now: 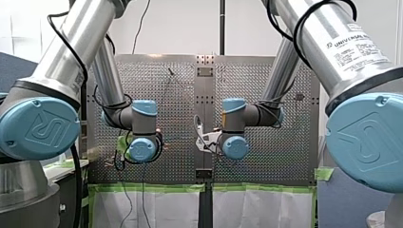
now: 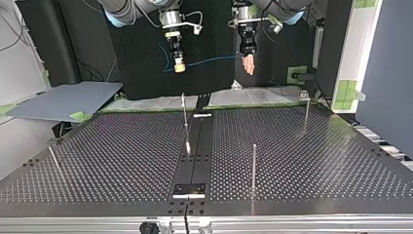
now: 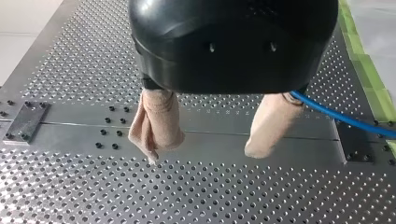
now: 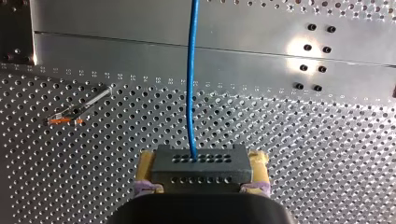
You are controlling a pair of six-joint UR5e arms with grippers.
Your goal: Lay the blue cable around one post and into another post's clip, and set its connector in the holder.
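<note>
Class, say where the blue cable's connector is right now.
In the right wrist view the connector sits between the yellow pads of my right gripper, raised above the perforated table, with the blue cable running straight out ahead of it.

1. arms: two, my left arm (image 1: 62, 52) and my right arm (image 1: 342, 47)
2. grippers: two as well, my right gripper (image 2: 179, 69) at 11 o'clock in the top view, my left gripper (image 2: 250, 70) at 1
3. blue cable (image 2: 209, 62): just the one
4. connector (image 4: 201, 168): one
5. posts: I count four on the table (image 2: 331, 161): a post (image 2: 54, 158) at 9 o'clock, a post (image 2: 185, 122) at 12, a post (image 2: 306, 112) at 2, a post (image 2: 253, 168) at 5
6. dark plates (image 2: 190, 189): two, one at 6 o'clock, one near 12
</note>
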